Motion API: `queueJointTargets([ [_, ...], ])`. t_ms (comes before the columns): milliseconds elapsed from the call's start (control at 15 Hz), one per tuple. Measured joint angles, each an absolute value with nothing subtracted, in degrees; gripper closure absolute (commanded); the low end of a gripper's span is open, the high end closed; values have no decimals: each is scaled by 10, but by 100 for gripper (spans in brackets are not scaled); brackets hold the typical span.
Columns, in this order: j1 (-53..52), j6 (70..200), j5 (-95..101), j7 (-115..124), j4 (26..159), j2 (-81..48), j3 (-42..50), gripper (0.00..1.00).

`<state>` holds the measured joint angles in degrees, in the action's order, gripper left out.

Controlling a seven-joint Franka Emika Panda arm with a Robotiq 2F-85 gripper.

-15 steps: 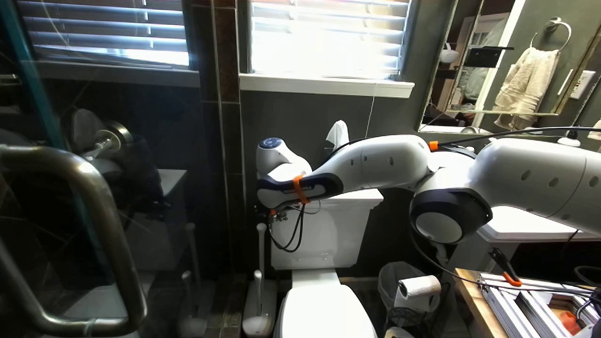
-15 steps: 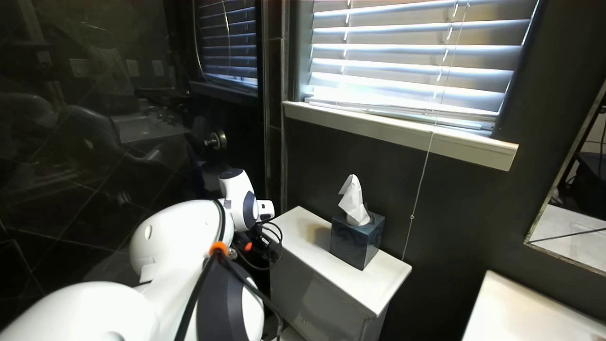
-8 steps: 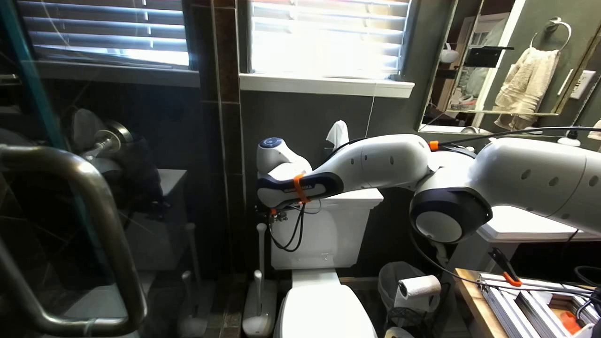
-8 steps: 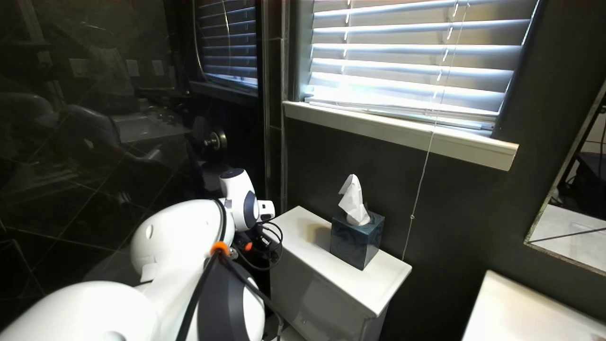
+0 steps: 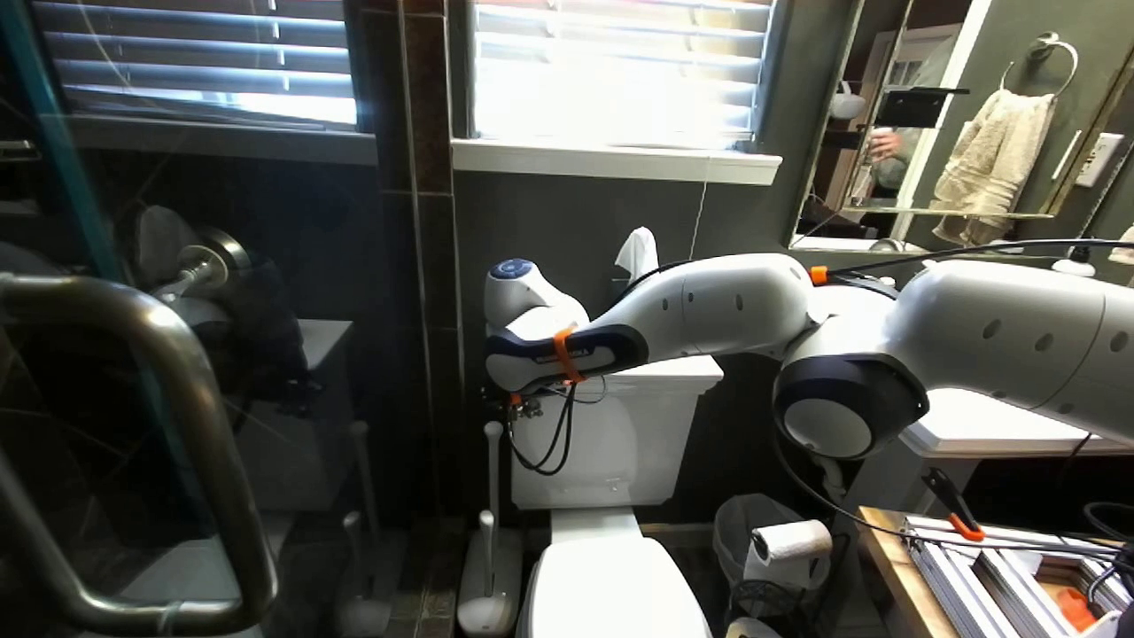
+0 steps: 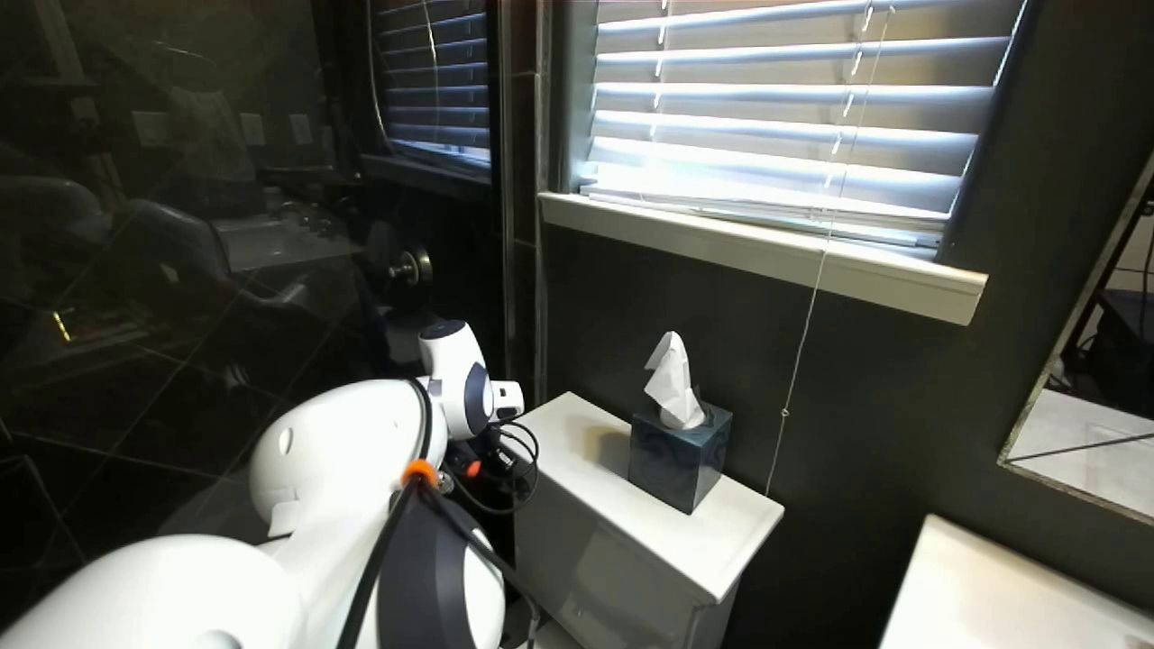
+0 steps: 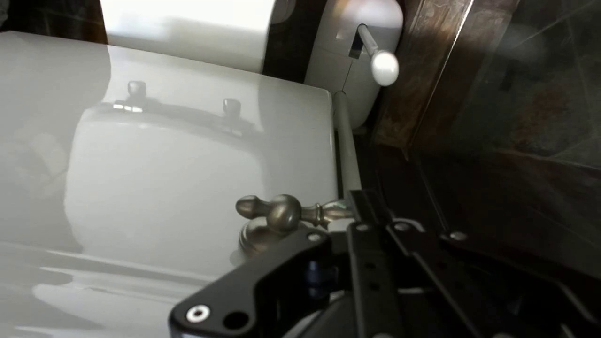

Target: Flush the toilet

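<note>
- Okay, so the toilet [image 5: 620, 452] stands against a dark grey wall [image 5: 585, 213], below some lowered blinds [image 5: 611, 71], seat lid [image 5: 616, 589] down.
- Only the wrist view gives us a clear look at the flush handle [image 7: 284, 212]: bronzy metal on the glossy front of the tank [image 7: 164, 188], close to one side edge.
- Tips of the gripper [image 7: 370, 199] are right at the end of that handle. Fingers look drawn together, but it's dark there and we can't tell if they're touching it or pinching any of it.
- In an exterior view we get the whole tissue box [image 6: 679, 464], a dark cube on the tank lid [image 6: 577, 442]. In an exterior view with the arm [image 5: 718, 301] in front, just the white tissue [image 5: 638, 252] pokes up for us.
- That tank lid is flat, smooth and white.
- Around the room we've got a white caddy [image 5: 507, 567] beside the toilet, a paper roll [image 5: 793, 540] by the bin [image 5: 735, 514], a mirror [image 5: 950, 133], and a metal door handle [image 5: 199, 399] close to the camera.
</note>
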<state>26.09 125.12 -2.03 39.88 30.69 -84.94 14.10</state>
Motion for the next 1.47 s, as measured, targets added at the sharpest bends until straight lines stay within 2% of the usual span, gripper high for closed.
queueJointTargets([
  [1467, 260, 1297, -20, 401, 341, -849, 139, 100],
])
